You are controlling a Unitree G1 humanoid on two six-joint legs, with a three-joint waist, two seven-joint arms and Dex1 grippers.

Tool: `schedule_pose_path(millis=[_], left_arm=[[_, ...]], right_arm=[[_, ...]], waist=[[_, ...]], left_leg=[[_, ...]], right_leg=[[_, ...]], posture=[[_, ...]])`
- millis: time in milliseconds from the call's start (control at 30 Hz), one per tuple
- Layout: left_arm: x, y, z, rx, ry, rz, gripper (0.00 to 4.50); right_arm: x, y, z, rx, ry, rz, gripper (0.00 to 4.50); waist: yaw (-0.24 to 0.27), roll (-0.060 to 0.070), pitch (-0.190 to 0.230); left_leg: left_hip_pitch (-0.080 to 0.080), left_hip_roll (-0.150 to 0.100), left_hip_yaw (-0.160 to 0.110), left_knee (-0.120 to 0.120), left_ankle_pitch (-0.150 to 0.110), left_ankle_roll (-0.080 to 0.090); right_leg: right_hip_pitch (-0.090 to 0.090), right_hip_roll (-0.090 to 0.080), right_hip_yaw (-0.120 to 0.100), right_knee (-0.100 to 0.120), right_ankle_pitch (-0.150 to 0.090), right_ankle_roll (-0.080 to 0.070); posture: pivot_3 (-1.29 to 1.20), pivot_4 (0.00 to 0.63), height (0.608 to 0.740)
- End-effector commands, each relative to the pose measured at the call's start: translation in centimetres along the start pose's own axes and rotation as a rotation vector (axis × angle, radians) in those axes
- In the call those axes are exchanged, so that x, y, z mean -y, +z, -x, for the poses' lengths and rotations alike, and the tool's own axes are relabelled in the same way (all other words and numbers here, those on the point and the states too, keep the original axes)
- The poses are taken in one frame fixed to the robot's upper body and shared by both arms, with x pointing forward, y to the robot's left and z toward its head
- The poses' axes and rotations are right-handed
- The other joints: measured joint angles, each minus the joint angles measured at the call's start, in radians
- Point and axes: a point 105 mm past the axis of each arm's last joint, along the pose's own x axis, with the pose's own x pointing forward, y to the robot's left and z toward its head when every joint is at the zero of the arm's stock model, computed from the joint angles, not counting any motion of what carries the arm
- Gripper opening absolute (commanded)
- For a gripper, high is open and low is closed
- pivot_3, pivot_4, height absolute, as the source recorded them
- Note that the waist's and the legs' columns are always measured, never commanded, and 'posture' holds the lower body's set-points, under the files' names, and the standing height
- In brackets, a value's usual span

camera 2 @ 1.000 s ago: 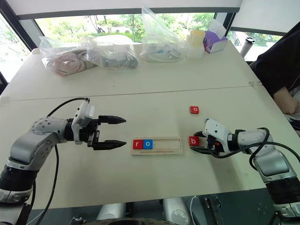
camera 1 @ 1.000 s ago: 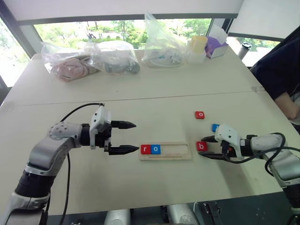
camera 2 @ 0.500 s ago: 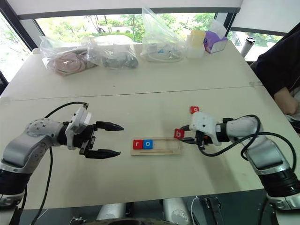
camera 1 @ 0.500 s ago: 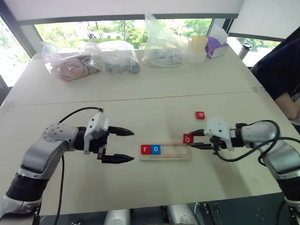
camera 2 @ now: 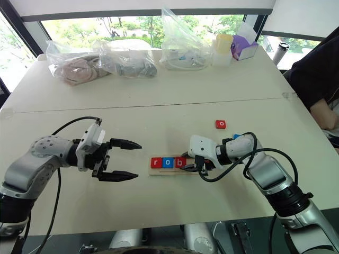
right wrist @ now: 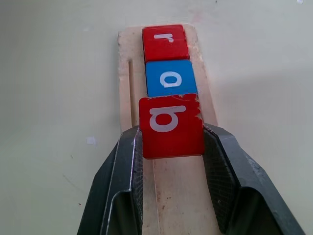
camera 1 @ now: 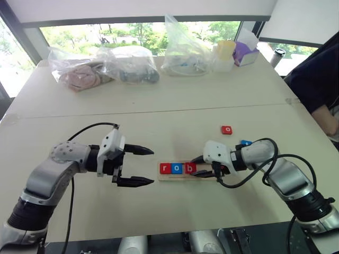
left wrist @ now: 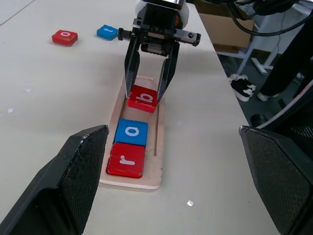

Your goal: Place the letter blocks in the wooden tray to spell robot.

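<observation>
The wooden tray (camera 1: 204,177) lies at the table's middle front with a red r block (camera 1: 164,168) and a blue o block (camera 1: 176,168) at its left end. My right gripper (right wrist: 171,131) is shut on the red b block (right wrist: 171,126). It holds that block slightly tilted just over the tray, right beside the blue o. A loose red o block (camera 1: 226,129) and a blue t block (left wrist: 107,32) lie on the table beyond the right arm. My left gripper (camera 1: 150,166) stands open and empty, a short way left of the tray.
Several clear plastic bags (camera 1: 127,63), a yellow-lidded container (camera 1: 223,54) and a purple tissue box (camera 1: 242,52) line the table's far side. A person in a dark sleeve (camera 1: 317,84) sits at the right edge. A seam (camera 1: 159,111) crosses the tabletop.
My right gripper has carried the red b block leftward, from the table right of the tray to over the tray beside the blue o. The left gripper has stayed almost still.
</observation>
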Motion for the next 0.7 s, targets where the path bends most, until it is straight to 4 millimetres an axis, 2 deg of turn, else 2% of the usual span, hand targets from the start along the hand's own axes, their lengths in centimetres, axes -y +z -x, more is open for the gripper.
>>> schedule_pose_path(millis=[33, 700], left_arm=[[0.29, 0.68, -0.03, 0.009, 0.0, -0.034, 4.5], [0.13, 0.74, -0.29, 0.012, 0.018, -0.04, 4.5]], right_arm=[[0.25, 1.01, -0.29, 0.025, -0.005, 0.031, 1.13], [0.54, 0.72, -1.16, 0.005, 0.009, 0.049, 1.13]], waist=[[0.0, 0.0, 0.0], [-0.001, 0.0, 0.0]], left_leg=[[0.0, 0.0, 0.0, 0.0, 0.0, 0.0], [0.0, 0.0, 0.0, 0.0, 0.0, 0.0]], right_leg=[[0.0, 0.0, 0.0, 0.0, 0.0, 0.0], [0.0, 0.0, 0.0, 0.001, 0.0, 0.0]], posture=[[0.0, 0.15, 0.74], [0.0, 0.15, 0.74]])
